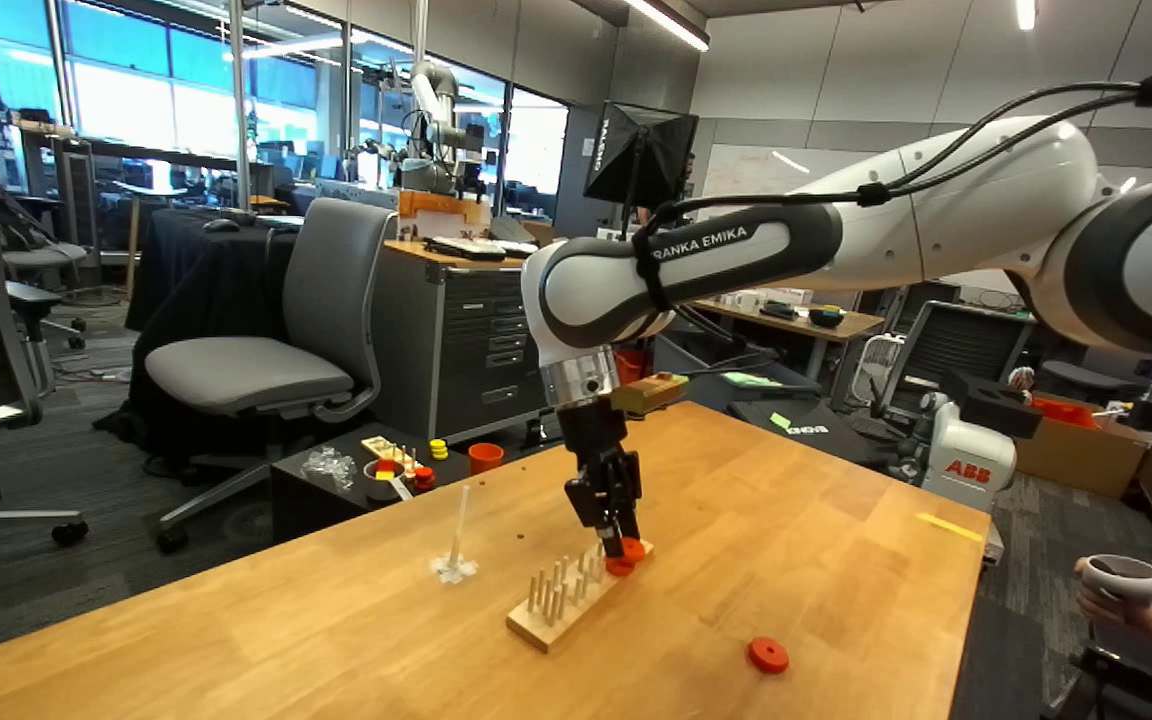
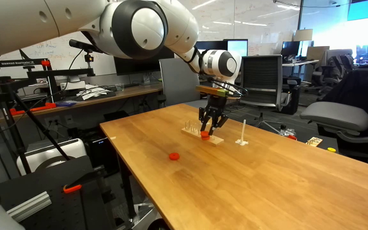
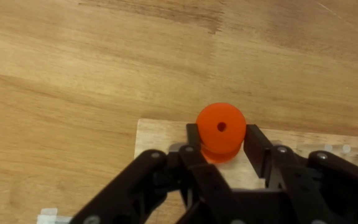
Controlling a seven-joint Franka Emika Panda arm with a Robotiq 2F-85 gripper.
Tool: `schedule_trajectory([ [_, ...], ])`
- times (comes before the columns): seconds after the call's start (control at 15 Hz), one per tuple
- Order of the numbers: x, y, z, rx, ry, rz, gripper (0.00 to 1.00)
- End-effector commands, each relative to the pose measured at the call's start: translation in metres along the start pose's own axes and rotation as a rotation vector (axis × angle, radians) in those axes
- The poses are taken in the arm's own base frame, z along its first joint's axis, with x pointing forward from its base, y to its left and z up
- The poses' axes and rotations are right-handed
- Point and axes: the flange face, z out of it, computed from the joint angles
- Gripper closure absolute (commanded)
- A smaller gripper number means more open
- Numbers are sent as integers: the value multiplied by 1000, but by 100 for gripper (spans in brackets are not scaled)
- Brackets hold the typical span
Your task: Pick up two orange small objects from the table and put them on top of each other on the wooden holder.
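Over the brown wooden counter (image 1: 336,620), a black gripper (image 3: 221,132) is pinching a round orange disc (image 3: 221,119) needing slow lining-up.

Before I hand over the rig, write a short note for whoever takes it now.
Claw: closed on the upper orange disc.
Things: lower orange disc on the wooden holder, under the held one; third orange disc loose on the table.
Done: one disc on the holder, another over it; contact unclear.
Left: probably seat and release the upper disc; check whether the third is needed.
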Motion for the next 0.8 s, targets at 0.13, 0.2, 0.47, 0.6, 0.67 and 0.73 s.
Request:
schedule_trajectory([
  [0.13, 3, 0, -6, 15, 11, 5, 84],
  [0.2, 3, -1, -7, 14, 14, 4, 84],
  [0.47, 2, -9, -12, 9, 26, -4, 84],
  [0.6, 2, -11, -13, 7, 28, -8, 84],
  [0.67, 2, -11, -13, 6, 28, -7, 84],
  [0.73, 2, -11, -12, 6, 27, -6, 84],
])
